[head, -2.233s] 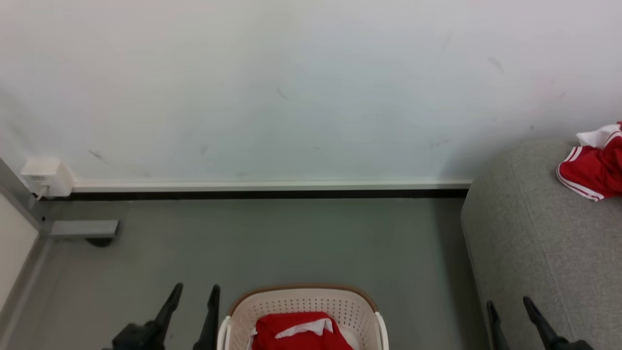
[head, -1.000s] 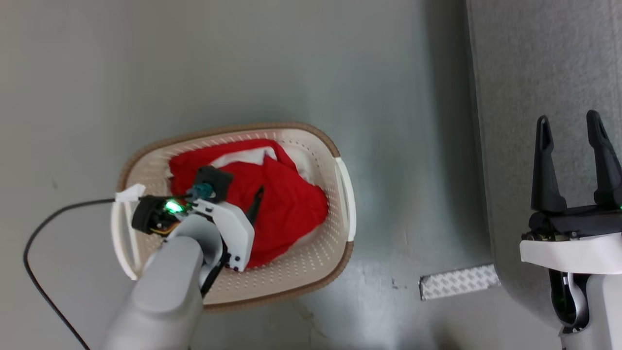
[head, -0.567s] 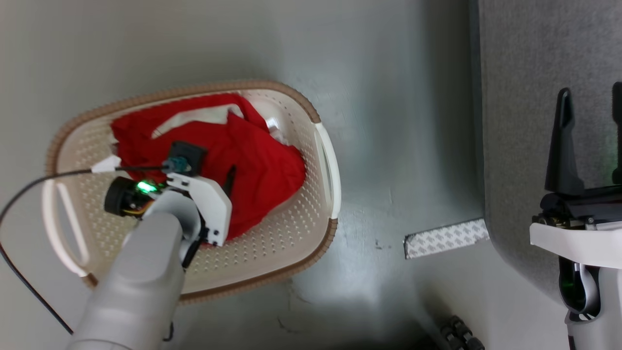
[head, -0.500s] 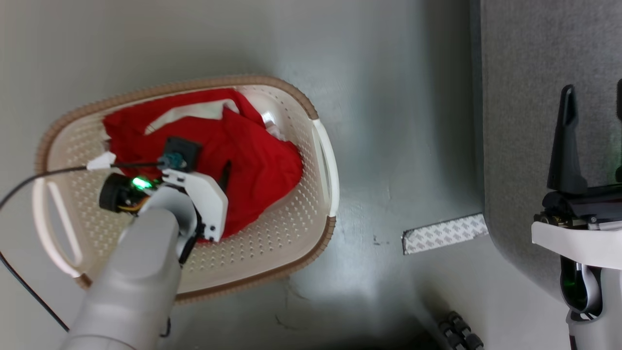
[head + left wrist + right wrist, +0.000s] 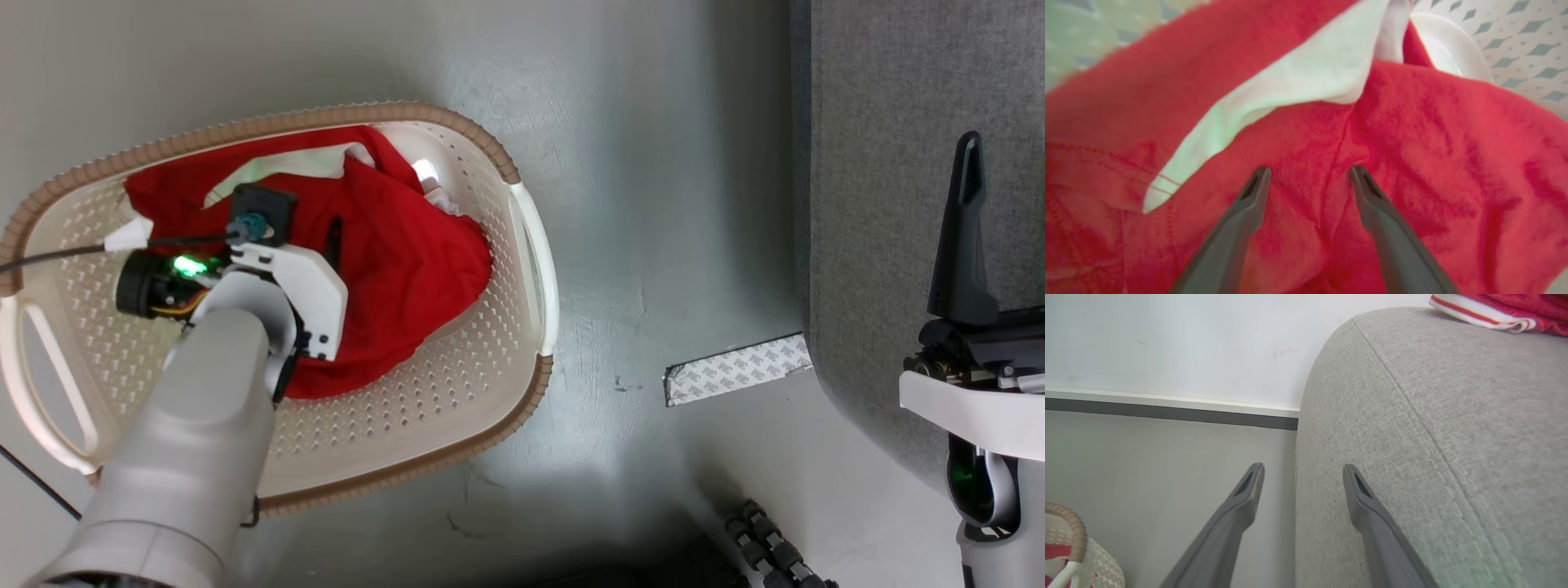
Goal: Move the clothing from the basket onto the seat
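Camera shifted — basket (image 5: 433, 384) left end cut off

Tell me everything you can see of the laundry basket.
The basket is an oval cream-white plastic tub with perforated walls, a brown woven-look rim and a white loop handle at each end. It stands upright on the grey floor, apart from the sofa. Red clothing with a white panel lies heaped inside, and the left gripper reaches in, fingers spread on the cloth.
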